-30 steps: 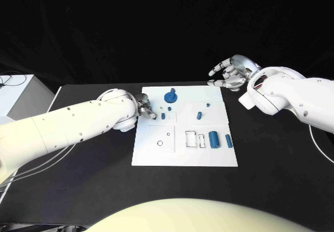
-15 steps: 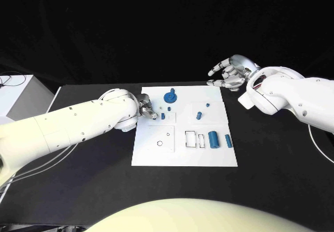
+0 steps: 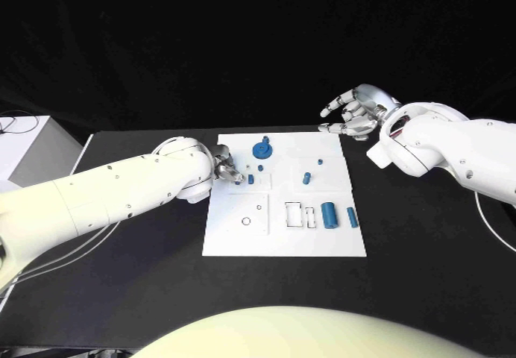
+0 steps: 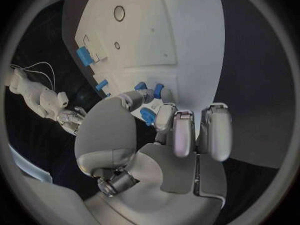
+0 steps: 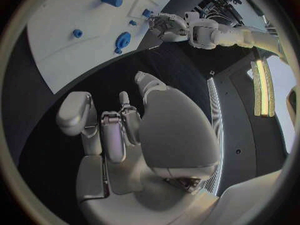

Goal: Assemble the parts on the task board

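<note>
Parts [image 3: 330, 215] lay unmoved on the task board [image 3: 285, 242] mid-table, left hand [image 3: 227, 170] barely shifted, its fingers still closed on a small peg [image 4: 148, 116] at the board's left edge, right hand [image 3: 355, 112] farther back, still spread, empty: insertion pending.

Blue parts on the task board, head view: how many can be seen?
8. A round part at the far edge, two small pegs, a peg mid-board, two at the left hand's fingers, two cylinders near right. The hand may hide more.
</note>
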`<state>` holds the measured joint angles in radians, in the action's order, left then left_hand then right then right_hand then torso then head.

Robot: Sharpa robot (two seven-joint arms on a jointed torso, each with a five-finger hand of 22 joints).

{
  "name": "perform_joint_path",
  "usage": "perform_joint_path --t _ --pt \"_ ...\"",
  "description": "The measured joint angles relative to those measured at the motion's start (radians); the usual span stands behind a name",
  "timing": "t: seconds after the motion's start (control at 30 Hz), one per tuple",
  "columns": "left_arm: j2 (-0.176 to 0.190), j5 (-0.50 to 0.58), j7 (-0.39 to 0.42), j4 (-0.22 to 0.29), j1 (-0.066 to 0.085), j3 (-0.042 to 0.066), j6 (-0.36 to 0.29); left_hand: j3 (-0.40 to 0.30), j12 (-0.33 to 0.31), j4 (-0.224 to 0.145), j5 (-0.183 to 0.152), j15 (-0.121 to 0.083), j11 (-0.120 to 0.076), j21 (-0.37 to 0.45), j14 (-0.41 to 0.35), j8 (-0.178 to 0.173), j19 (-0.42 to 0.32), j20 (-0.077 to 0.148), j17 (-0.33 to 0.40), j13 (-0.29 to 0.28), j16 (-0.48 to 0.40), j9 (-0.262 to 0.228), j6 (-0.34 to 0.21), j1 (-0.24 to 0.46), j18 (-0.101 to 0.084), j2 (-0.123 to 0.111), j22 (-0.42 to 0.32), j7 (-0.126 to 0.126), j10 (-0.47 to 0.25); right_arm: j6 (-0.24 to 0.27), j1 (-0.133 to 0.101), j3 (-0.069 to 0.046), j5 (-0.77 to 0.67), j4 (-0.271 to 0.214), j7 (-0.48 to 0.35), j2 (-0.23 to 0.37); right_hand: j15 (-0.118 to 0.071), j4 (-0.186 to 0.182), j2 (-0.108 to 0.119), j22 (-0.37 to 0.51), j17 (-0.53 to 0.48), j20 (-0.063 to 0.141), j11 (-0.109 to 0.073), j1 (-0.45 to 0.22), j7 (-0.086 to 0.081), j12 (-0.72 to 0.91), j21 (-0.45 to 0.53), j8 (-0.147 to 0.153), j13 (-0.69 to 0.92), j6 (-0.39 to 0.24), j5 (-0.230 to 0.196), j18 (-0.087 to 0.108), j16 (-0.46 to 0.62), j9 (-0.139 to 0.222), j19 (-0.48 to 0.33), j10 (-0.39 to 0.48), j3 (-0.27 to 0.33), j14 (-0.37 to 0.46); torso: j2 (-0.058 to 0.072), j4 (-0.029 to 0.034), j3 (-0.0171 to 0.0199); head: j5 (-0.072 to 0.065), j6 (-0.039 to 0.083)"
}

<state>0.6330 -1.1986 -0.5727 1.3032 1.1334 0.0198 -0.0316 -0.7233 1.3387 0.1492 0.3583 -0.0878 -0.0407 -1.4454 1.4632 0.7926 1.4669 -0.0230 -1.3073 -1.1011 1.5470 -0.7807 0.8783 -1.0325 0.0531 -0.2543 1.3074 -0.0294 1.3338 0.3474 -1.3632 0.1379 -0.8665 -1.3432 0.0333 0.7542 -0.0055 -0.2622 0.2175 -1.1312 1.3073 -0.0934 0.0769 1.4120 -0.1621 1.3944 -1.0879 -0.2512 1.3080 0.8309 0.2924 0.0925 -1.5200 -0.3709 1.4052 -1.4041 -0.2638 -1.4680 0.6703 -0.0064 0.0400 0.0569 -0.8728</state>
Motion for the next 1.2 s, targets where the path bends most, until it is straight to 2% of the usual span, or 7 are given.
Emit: perform_joint_path --t 0.1,0.23,0.5,0.53,0.87,1.13,1.2 --pt "0.0 0.0 -0.001 -0.003 0.0 0.0 0.0 0.114 -0.004 0.047 0.002 0.0 0.005 0.0 0.0 -0.003 0.0 0.0 0.0 0.01 0.0 0.014 -0.005 0.0 0.0 0.0 0.0 0.001 -0.009 0.0 0.0 0.0 0.0 0.0 0.0 0.0 0.0 0.0 0.0 0.0 0.0 0.0 0.0 0.0 0.0 0.0 0.0 0.0 0.0 0.0 0.0 0.0 0.0 0.0 0.0 0.0 0.0 0.0 0.0 0.0006 -0.0001 0.0 0.0" --pt "0.0 0.0 -0.003 -0.006 0.0 0.0 0.001 0.187 -0.004 0.084 0.002 0.0 0.008 0.0 0.0 -0.005 0.0 0.0 0.0 0.014 0.0 0.021 -0.01 -0.005 0.0 -0.004 0.0 0.0 -0.012 0.0 0.0 0.0 0.0 0.0 0.0 0.0 0.0 0.0 0.0 0.0 0.0 0.0 0.0 0.0 0.0 0.0 0.0 0.0 0.0 0.0 0.0 0.0 0.0 0.0 0.0 0.0 0.0 0.0 0.0 0.0009 -0.0002 -0.001 0.0" --pt "0.006 -0.002 -0.004 0.001 -0.001 0.0 0.002 0.238 -0.004 0.115 0.002 0.0 0.009 0.004 0.0 -0.007 0.0 0.0 0.0 0.017 0.0 0.029 -0.008 -0.022 0.0 -0.008 0.0 -0.003 -0.012 0.0 0.0 0.0 0.0 0.0 0.0 0.0 0.0 0.0 0.0 0.0 0.0 0.0 0.0 0.0 0.0 0.0 0.0 0.0 0.0 0.0 0.0 0.0 0.0 0.0 0.0 0.0 0.0 0.0 -0.001 0.0009 -0.0008 -0.002 0.0" --pt "0.007 -0.002 -0.004 0.004 -0.002 0.0 0.002 0.244 -0.004 0.12 0.002 0.0 0.008 0.004 0.0 -0.007 0.0 0.0 0.0 0.017 0.0 0.028 -0.008 -0.027 0.0 -0.002 0.0 -0.003 -0.012 0.0 0.0 0.0 0.0 0.0 0.0 0.0 0.0 0.0 0.0 0.0 0.0 0.0 0.0 0.0 0.0 0.0 0.0 0.0 0.0 0.0 0.0 0.0 0.0 0.0 0.0 0.0 0.0 0.0 -0.001 0.0009 -0.0008 -0.002 0.0" --pt "0.031 -0.005 -0.004 0.034 -0.006 0.002 0.002 0.288 -0.004 0.139 0.002 0.0 0.008 0.008 0.0 -0.005 0.0 0.0 0.0 0.02 0.0 0.031 -0.012 -0.042 0.0 -0.004 0.0 -0.006 -0.019 0.0 0.0 0.0 0.0 0.0 0.0 0.001 0.0 0.0 0.0 0.002 0.0 0.0 0.0 0.0 0.0 0.0 0.006 0.0 0.0 0.0 0.004 0.0 0.0 0.0 0.0 0.0 0.0 0.0 0.0 0.0012 -0.0014 -0.002 0.0" --pt "0.05 -0.006 -0.006 0.057 -0.007 0.003 0.022 0.341 -0.026 0.141 0.009 0.0 0.016 0.019 0.0 -0.005 0.0 0.0 0.0 0.061 0.0 0.037 -0.029 -0.088 0.0 0.005 0.0 -0.015 -0.053 0.0 0.0 0.0 0.0 0.0 -0.001 0.001 0.0 -0.003 0.0 0.002 0.0 0.0 0.0 0.0 0.0 0.0 0.006 0.0 0.0 0.0 0.004 0.0 0.0 0.0 0.0 0.0 -0.003 0.0 0.0 0.001 -0.0014 -0.002 0.0" --pt "0.056 -0.006 -0.007 0.065 -0.007 0.005 0.028 0.374 -0.032 0.142 0.009 0.0 0.019 0.023 0.0 -0.005 0.0 0.0 0.0 0.075 0.0 0.038 -0.039 -0.1 0.0 0.003 0.0 -0.019 -0.068 0.0 0.0 0.0 0.0 0.001 -0.001 0.001 0.0 -0.003 0.0 0.002 0.0 0.0 0.0 0.0 0.0 0.0 0.006 0.0 0.0 0.0 0.004 0.0 0.0 0.0 0.0 0.0 -0.003 0.0 0.0 0.0009 -0.0014 -0.002 0.0"
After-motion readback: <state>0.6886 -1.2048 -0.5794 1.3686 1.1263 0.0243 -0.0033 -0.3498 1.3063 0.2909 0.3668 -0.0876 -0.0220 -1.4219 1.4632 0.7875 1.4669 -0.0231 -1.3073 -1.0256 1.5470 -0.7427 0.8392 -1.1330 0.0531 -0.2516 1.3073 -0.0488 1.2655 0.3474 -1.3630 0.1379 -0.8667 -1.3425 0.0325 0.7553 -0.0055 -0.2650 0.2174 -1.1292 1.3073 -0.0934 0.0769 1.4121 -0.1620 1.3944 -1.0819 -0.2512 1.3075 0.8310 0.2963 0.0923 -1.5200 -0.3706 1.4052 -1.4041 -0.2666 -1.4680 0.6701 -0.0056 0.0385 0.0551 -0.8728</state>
